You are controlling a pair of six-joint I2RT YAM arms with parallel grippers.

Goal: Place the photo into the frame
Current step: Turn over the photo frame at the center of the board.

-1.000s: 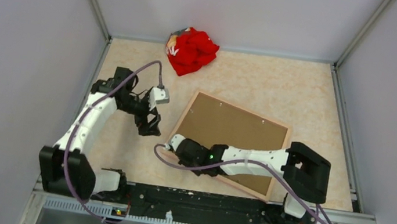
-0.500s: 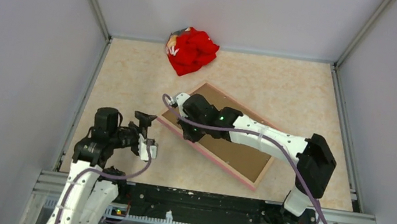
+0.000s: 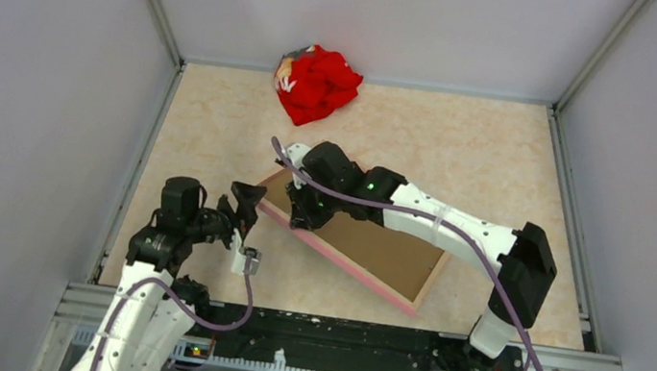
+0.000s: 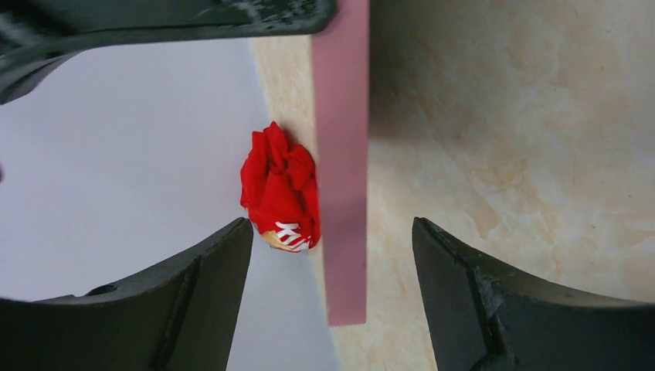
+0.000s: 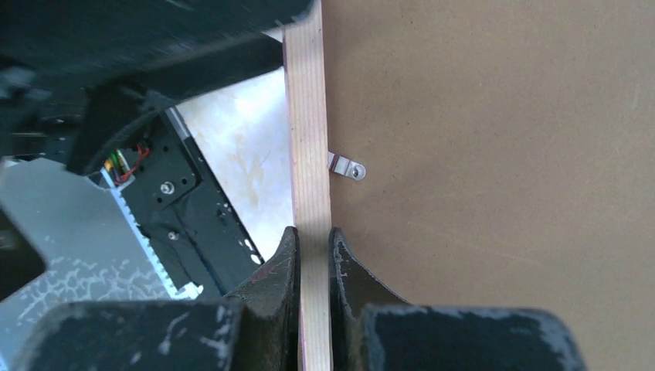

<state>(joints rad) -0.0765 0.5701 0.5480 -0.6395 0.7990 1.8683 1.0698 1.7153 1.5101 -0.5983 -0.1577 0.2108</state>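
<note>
1. Top external view: the frame (image 3: 383,251) sits at centre, back side up with its brown backing board (image 3: 395,239) showing. Its left end looks raised off the tabletop (image 3: 483,159), and the pink face edge shows along the lower-left side.
2. The right fingers (image 3: 302,207) are clenched on the frame's front long rail, near its left end. The right wrist view shows them pinching the thin light-wood rail (image 5: 307,139), with a small metal tab (image 5: 345,166) just beside it on the backing.
3. The left fingers (image 3: 247,199) are released and spread around the frame's left corner. In the left wrist view the pink edge (image 4: 341,178) runs between them and touches neither.
4. The photo is not seen in any view, so I cannot tell whether it is under the backing or elsewhere.
5. Risk: the pinch is narrow and sits at one end of a long frame. The far end's weight could twist the rail out of the grip.
6. Risk: the left fingers may close off-centre, nudging the corner sideways and levering it against the right grip.
7. Risk: if the tabs are loose, tilting the frame further could let the backing slide out.
8. Risk: the red cloth (image 3: 316,84) lies near the upper end of the frame and could snag it if the frame swings that way.
</note>
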